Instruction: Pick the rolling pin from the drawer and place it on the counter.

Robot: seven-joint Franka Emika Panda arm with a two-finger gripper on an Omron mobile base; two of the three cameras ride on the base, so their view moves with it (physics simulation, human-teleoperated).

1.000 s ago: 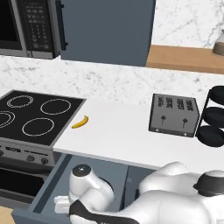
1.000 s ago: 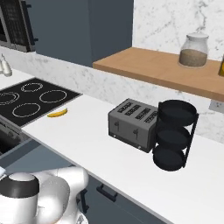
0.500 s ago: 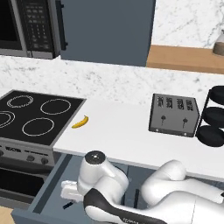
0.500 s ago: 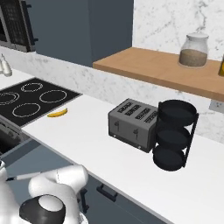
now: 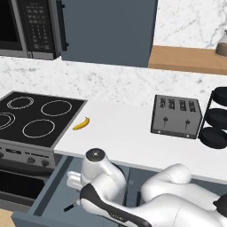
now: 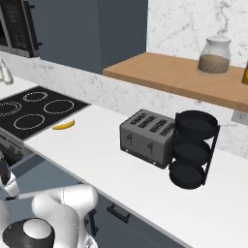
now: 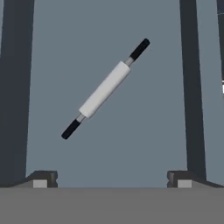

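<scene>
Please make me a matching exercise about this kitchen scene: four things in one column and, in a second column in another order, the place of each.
Things:
1. rolling pin
2. banana
3. glass jar
4. toaster

Places:
A. on the wooden shelf
B. on the counter, beside the black tiered rack
C. lying on the floor of the open drawer
D. on the counter, near the stovetop

Pairs: 1-C, 2-D, 3-A, 4-B
</scene>
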